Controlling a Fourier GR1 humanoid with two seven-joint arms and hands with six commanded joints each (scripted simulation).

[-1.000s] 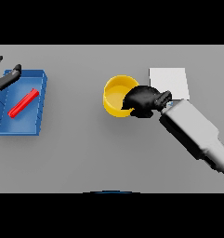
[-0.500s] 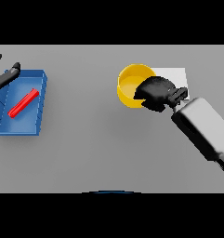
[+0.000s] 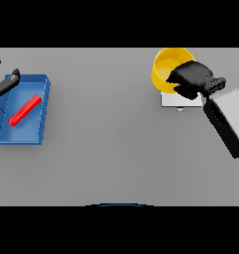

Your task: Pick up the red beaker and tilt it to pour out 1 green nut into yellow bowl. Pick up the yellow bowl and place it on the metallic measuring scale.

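Table (image 3: 106,149) grey, with blue tray (image 3: 41,111) at left.

blue tray (image 3: 41,106), far left of grey table (image 3: 106,149)

No readable text anywhere.
The yellow bowl (image 3: 166,67), the measuring scale (image 3: 174,99), the blue tray (image 3: 41,116) and the red beaker (image 3: 25,110) are showing plain surfaces, bearing no letters, numbers, brands or signs.
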